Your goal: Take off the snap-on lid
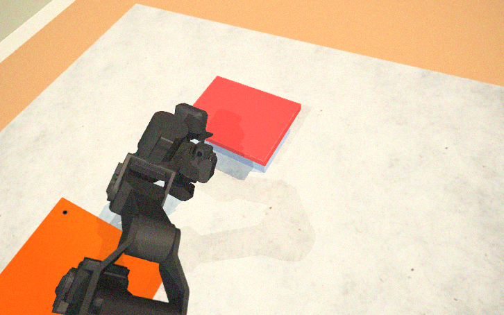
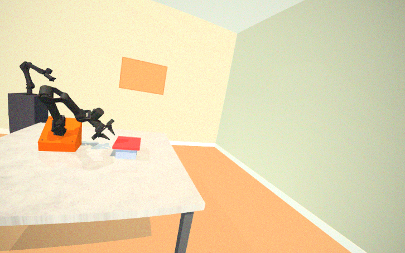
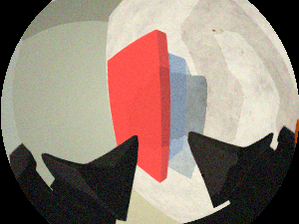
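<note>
So the biggest thing here is the pale, marbled table (image 1: 371, 185) (image 2: 104, 188) (image 3: 259, 49), with the reddish-orange floor (image 1: 334, 26) (image 2: 226, 208) around it. Behind the table there's a dark pedestal (image 2: 19, 113) with a smaller-looking black arm (image 2: 27, 74) on top, folded over at the elbow.

The main black arm (image 1: 148, 237) (image 2: 70, 104) stands on an orange base block (image 1: 33, 259) (image 2: 56, 146) (image 3: 297, 132), and its forearm slopes down toward the storage setup.

The red lid (image 1: 253, 114) (image 2: 128, 142) (image 3: 137, 89) is on top of the storage box (image 1: 262, 168) (image 2: 125, 154) (image 3: 178, 109), right side up and pretty much level, so it's not off yet. It sticks out past the light blue walls, and the arm's shadow falls across part of the red. The box itself sits upright on the table, well apart from the base block.

Last up, the gripper (image 1: 212, 146) (image 2: 111, 137) (image 3: 162, 138). It's tilted down near the lid's side that faces the base, fingers apart with nothing held between them. The wrist cam has one fingertip overlapping the red, but going by the exterior view I'd say they're probably not touching.
</note>
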